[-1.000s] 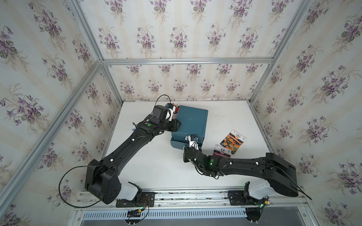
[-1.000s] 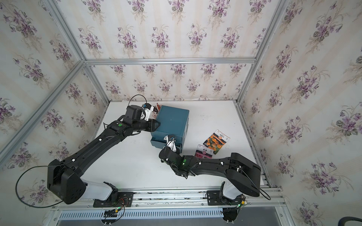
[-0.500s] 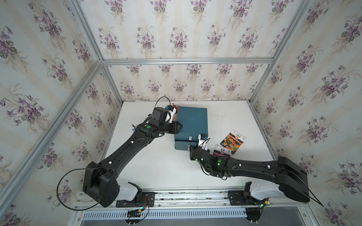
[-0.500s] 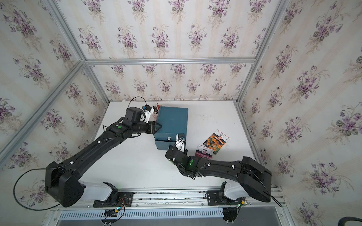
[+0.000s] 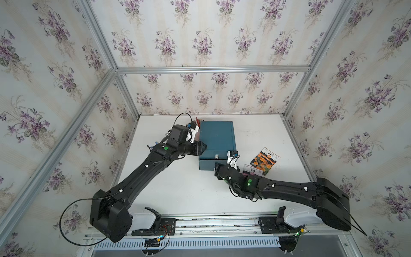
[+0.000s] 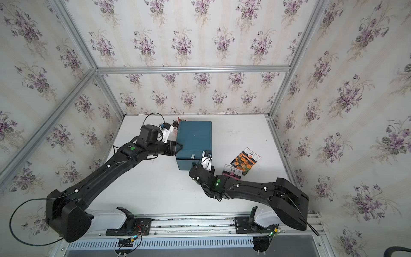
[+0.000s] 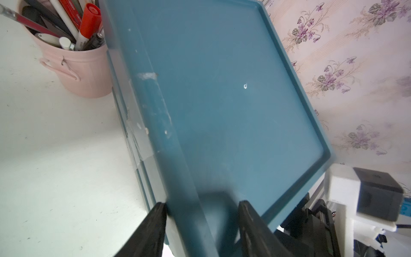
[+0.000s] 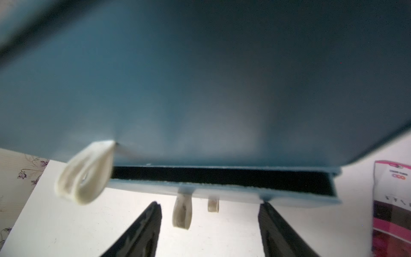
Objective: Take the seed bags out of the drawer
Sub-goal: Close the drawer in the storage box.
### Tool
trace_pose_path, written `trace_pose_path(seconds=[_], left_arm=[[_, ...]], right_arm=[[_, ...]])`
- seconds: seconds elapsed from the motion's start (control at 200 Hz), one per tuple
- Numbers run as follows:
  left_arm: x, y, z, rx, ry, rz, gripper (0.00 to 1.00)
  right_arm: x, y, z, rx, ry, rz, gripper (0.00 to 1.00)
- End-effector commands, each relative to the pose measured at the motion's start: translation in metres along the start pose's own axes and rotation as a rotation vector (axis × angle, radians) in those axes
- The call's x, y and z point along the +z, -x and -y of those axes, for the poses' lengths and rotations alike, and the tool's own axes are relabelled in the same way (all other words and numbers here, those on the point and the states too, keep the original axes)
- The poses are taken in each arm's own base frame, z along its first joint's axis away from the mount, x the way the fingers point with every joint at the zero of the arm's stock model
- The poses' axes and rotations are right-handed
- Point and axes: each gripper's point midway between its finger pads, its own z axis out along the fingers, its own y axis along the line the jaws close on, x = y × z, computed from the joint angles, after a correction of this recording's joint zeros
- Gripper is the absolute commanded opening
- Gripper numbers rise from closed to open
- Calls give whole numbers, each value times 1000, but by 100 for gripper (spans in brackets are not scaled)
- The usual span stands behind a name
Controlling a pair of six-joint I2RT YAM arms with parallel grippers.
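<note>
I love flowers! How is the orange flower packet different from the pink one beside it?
The marigold seed packet shows orange blooms; the pink seed packet shows white and pink. The marigold packet is fully visible; the right arm hides part of the pink one. Both lie flat on the table.

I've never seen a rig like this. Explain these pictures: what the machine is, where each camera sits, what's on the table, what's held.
Two black robot arms, a left arm and a right arm, work at a white table. Two pictures come from overhead cameras, two from cameras on the wrists. On the table: a blue drawer box, a pink pen cup beside it, an orange-flower seed bag and a pink seed bag. The left tool straddles the box's upper edge; whether it pinches, I cannot tell. The right tool is open and empty, facing a slightly open drawer with white pull loops.
</note>
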Motion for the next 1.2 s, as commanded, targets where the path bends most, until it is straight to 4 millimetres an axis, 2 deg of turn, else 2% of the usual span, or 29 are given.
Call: trace_pose_path(seconds=[0.0, 0.09, 0.16, 0.215, 0.27, 0.34, 0.405, 0.465, 0.669, 0.754, 0.834, 0.909, 1.079, 1.194], left_arm=[[-5, -69, -28, -67, 120, -264, 60], [-4, -67, -26, -74, 114, -261, 60], [-5, -66, -26, -74, 113, -256, 60], [-5, -66, -25, -74, 112, -253, 60], [-6, -66, -26, -70, 116, -255, 60], [-6, -68, -28, -69, 123, -259, 60], [-5, -70, -29, -68, 124, -264, 60], [-5, -72, -30, -65, 126, -272, 60], [-7, -73, -30, -54, 128, -269, 61], [-7, -72, -31, -51, 129, -273, 61], [-6, -70, -31, -49, 130, -274, 61], [-5, -68, -31, -51, 131, -273, 62], [-5, -60, -30, -53, 137, -258, 63], [-5, -51, -28, -68, 121, -230, 67]], right_arm=[[-2, 8, 5, 11, -25, 32, 79], [-6, 9, 6, 29, -13, 32, 83], [-6, 10, 3, 38, 17, 33, 82], [-4, 11, 0, 41, 39, 45, 71], [0, 12, -3, 40, 61, 57, 50], [6, 15, -4, 37, 65, 70, 34], [8, 16, -8, 27, 75, 84, 29], [9, 18, -9, 33, 83, 99, 29], [9, 22, -8, 41, 87, 132, 33], [7, 23, -10, 45, 110, 133, 47], [5, 23, -10, 44, 120, 143, 66], [5, 25, -9, 38, 119, 153, 74], [3, 23, -14, 17, 139, 135, 78], [-13, 11, -15, -13, 132, 112, 77]])
